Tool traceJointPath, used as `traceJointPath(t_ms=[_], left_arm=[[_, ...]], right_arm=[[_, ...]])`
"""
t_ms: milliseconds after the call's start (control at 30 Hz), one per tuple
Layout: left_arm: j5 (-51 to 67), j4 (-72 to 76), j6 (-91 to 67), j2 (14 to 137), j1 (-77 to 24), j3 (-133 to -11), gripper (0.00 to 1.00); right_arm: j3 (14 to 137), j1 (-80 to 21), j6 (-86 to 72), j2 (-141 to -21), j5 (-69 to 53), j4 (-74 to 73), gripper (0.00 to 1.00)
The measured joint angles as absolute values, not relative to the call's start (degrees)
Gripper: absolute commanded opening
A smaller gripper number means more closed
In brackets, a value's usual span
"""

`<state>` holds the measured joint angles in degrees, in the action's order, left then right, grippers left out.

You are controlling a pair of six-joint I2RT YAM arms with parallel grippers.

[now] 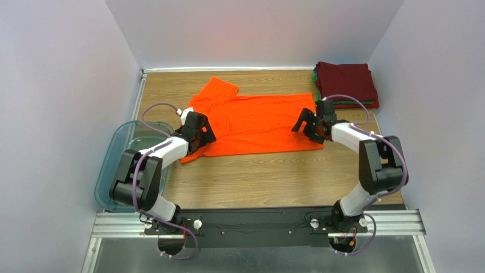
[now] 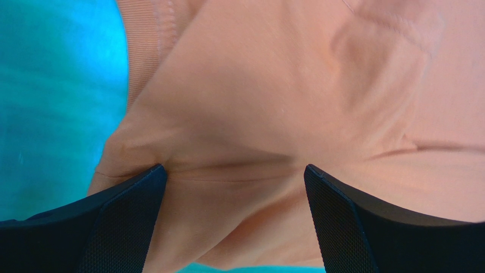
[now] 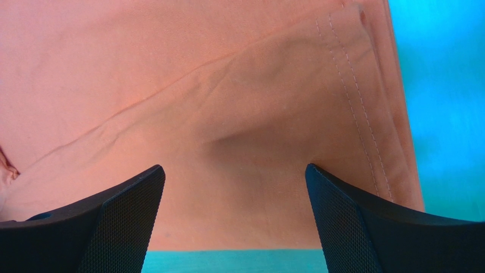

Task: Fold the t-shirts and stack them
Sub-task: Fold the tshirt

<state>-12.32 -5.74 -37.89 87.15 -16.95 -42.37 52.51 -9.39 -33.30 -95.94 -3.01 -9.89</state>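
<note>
Lying across the middle of the tabletop (image 1: 256, 182), the orange t-shirt (image 1: 256, 122) forms a long band running left to right, with one sleeve sticking out toward the far left. The left gripper (image 1: 202, 135) sits over its near left end beside a ribbed edge, and the right gripper (image 1: 305, 126) sits over its right end at the stitched hem. In both wrist views the jaws stand wide apart, cloth lying between the fingers (image 2: 122, 222) with nothing pinched. A stack of folded t-shirts (image 1: 346, 82), maroon on top with green and red edges beneath, rests in the far right corner. A translucent bin (image 1: 116, 159) sits at the left edge.
</note>
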Motion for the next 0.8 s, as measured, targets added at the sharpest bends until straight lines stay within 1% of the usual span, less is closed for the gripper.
traceJointPath(t_ms=[233, 400, 500, 633, 800], left_arm=[[-11.9, -10.5, -43.6, 79.5, -17.8, -37.0, 0.98], [-11.9, -14.2, -47.1, 73.7, -19.4, -33.6, 0.98], [-11.9, -17.3, -49.2, 70.9, -20.5, -32.8, 0.98], [-11.9, -20.3, -50.9, 68.5, -22.2, -32.7, 0.98], [-13.3, -23.4, -51.7, 65.3, -27.1, -35.7, 0.98]], right_arm=[[39.7, -9.4, -38.1, -82.1, -0.7, -12.8, 1.0], [35.0, -9.4, -40.6, -75.5, -0.5, -16.3, 1.0], [33.3, -9.4, -41.5, -72.9, -0.5, -17.4, 1.0], [32.2, -9.4, -41.7, -68.8, -0.5, -22.9, 1.0], [35.2, -9.4, -37.9, -65.0, -2.1, -28.6, 1.0]])
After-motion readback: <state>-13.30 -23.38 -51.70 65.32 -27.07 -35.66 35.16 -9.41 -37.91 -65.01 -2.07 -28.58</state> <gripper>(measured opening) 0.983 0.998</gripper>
